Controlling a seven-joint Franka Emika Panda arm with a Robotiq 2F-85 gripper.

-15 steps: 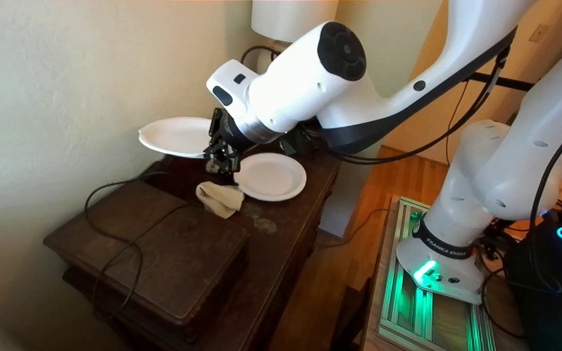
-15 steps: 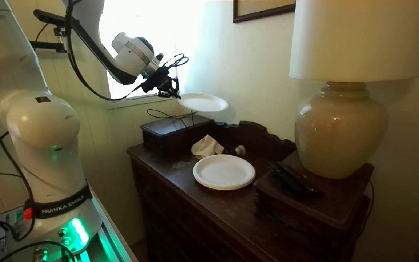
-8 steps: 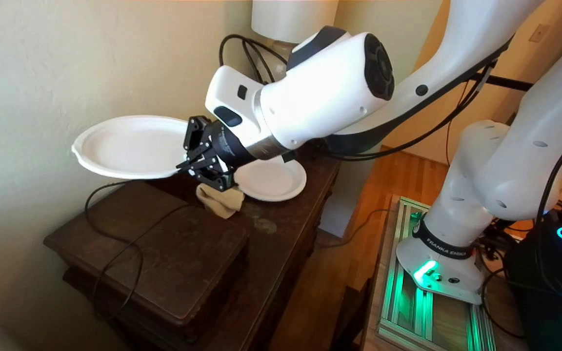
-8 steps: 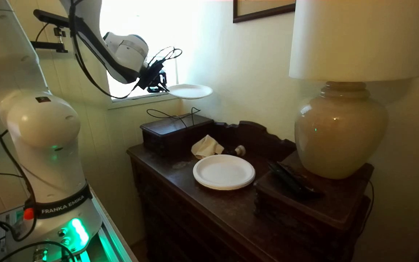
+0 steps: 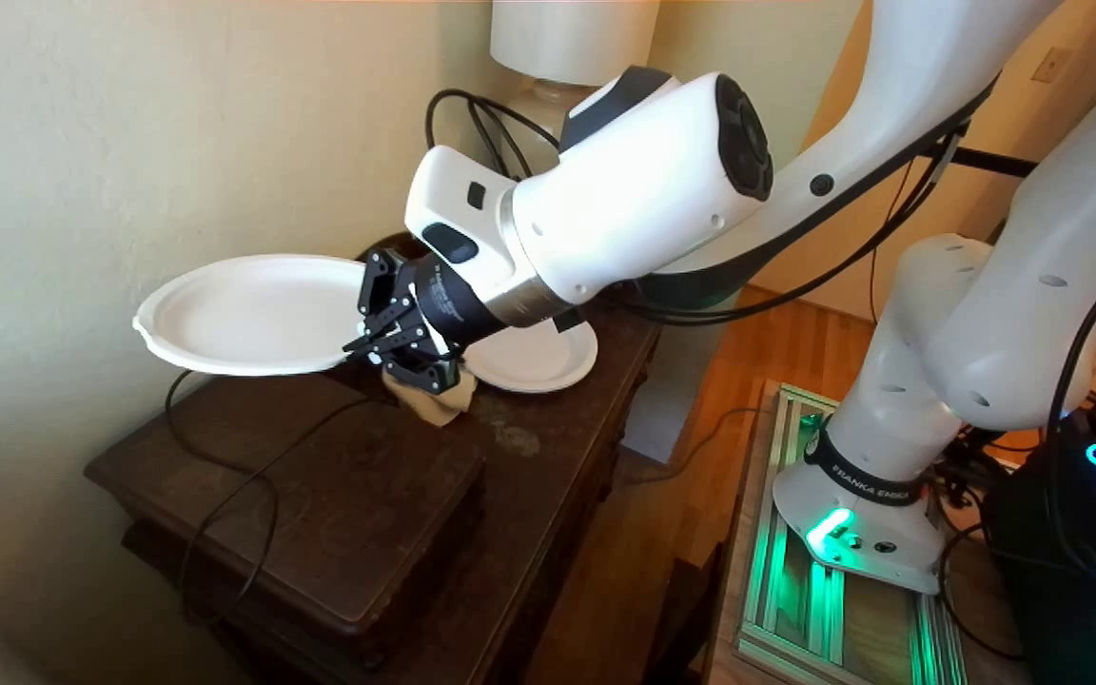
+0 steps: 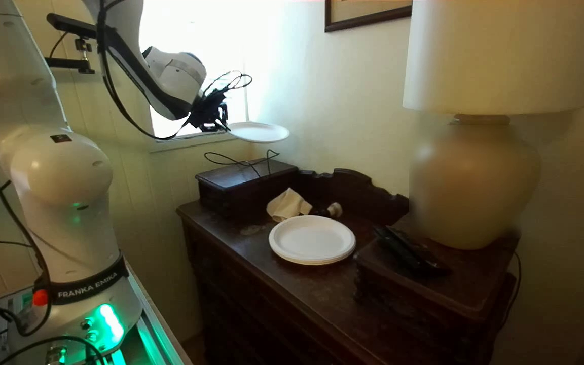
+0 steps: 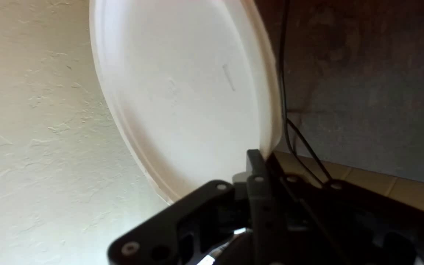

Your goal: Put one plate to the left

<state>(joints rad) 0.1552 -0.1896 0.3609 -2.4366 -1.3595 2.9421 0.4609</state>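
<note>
Clearly, one dark dresser [image 6: 312, 284] spreads beneath the jaws. One robot arm [image 6: 64, 172] bears them, its base band [image 6: 89, 286] reading FRANKA EMIKA. One lamp [image 6: 479, 152] stands well apart from them. Two white plates show: the gripper [image 5: 350, 346], its print [image 5: 446, 298] too small to read, is clamped on the rim of the held plate [image 5: 253, 314], which juts ahead of the jaws, off the dresser; the lower plate [image 6: 312, 239] lies below the jaws, just beside one cream cloth [image 6: 288, 204].

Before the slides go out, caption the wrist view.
Gripper holding a plate by its rim, textured wall and cable beyond.
</note>
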